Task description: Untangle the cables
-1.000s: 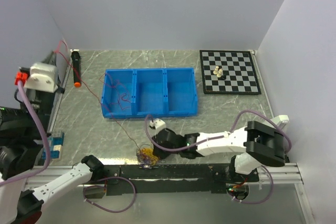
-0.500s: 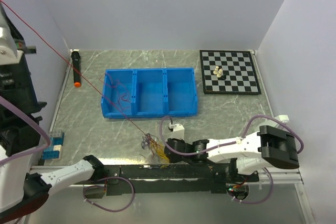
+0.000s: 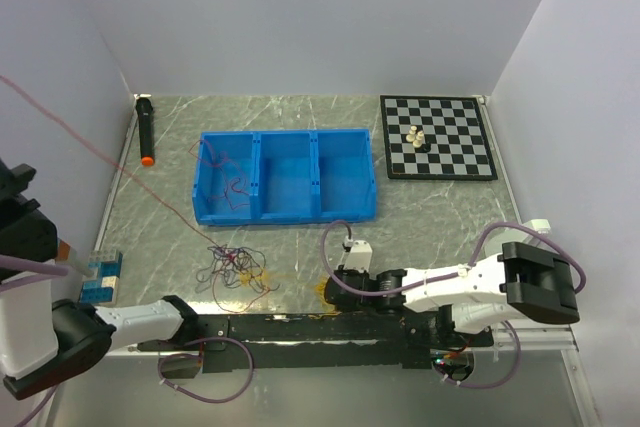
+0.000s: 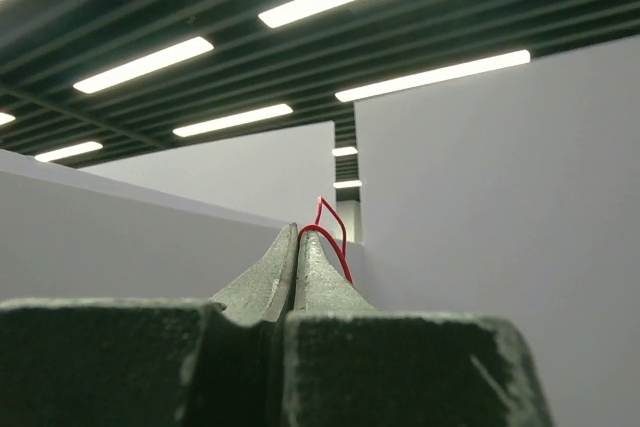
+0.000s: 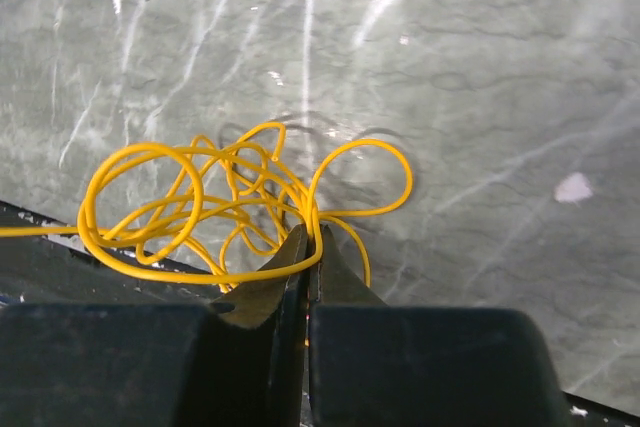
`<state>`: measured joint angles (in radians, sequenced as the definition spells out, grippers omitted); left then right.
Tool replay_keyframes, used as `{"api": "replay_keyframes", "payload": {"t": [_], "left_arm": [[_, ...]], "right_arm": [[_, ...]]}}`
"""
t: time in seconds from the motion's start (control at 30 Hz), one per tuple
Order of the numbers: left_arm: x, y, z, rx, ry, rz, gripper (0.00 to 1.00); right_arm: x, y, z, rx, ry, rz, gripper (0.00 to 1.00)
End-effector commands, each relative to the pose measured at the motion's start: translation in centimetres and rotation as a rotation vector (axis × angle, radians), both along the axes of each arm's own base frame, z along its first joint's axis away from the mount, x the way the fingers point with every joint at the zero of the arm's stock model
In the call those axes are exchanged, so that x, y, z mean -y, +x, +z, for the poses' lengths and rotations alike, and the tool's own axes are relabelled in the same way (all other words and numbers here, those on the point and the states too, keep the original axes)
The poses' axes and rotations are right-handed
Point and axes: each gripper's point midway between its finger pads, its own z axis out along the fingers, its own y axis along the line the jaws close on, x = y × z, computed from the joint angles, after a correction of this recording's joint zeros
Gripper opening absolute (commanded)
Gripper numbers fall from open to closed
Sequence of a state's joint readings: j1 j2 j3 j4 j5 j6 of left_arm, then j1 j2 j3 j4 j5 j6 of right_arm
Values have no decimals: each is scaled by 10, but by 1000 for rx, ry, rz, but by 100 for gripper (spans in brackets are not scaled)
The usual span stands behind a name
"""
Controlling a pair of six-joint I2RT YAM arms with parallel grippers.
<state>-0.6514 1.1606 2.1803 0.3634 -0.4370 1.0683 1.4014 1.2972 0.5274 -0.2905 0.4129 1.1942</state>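
Left gripper (image 4: 297,232) is clamped tight on a red cable (image 4: 336,244), with a small loop poking out past the fingertips. That wrist view aims up at ceiling lights and white walls. In the top view the red cable runs as a taut line from the upper left edge of the frame down to the tangle of cables (image 3: 236,269). The tangle is dark purple and red curls lying on the grey marble-look table (image 3: 430,217) at lower centre-left, just below the blue three-compartment bin (image 3: 285,213). Left arm is raised, big and close at the left edge of the frame. Right gripper (image 5: 310,239) is pinched closed on a yellow cable (image 5: 200,205). Its coil rests on the table right at the fingertips, at lower centre of the top view, apart from the dark tangle to its left. A red-purple strand (image 3: 235,189) lies in the bin's left compartment. Chessboard (image 3: 438,162) is at upper right with a few chess pieces (image 3: 417,137) on it. Black marker with orange tip (image 3: 146,132) is at upper left by the wall.
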Motion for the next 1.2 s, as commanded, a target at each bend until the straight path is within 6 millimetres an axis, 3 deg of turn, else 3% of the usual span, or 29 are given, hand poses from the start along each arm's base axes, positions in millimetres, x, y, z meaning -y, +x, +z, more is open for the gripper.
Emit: {"api": "replay_keyframes", "payload": {"t": [0.0,0.07,0.23,0.33,0.47,0.67,0.8,1.0,1.17], "left_arm": [[-13,-28,24,129,-16,81,1],[-12,-28,26,131,-14,76,1],[6,-14,8,91,59,44,1],[0,-17,16,114,21,52,1],[9,-6,13,41,51,-36,1],[51,30,-45,-121,157,-225,1],[64,42,-63,-199,161,-313,1],[77,40,-63,-195,184,-399,1],[92,35,-62,-185,243,-474,1]], "right_arm": [[60,-8,-28,-33,-191,-66,0],[61,-8,-28,-31,-184,-76,0],[61,-1,-17,4,-182,-89,0],[64,1,-13,16,-186,-99,0],[45,9,7,83,-115,-27,0],[-12,28,86,293,71,166,38],[-44,36,134,413,150,280,64],[-80,39,170,481,206,369,72],[-89,40,169,472,217,377,73]]}}
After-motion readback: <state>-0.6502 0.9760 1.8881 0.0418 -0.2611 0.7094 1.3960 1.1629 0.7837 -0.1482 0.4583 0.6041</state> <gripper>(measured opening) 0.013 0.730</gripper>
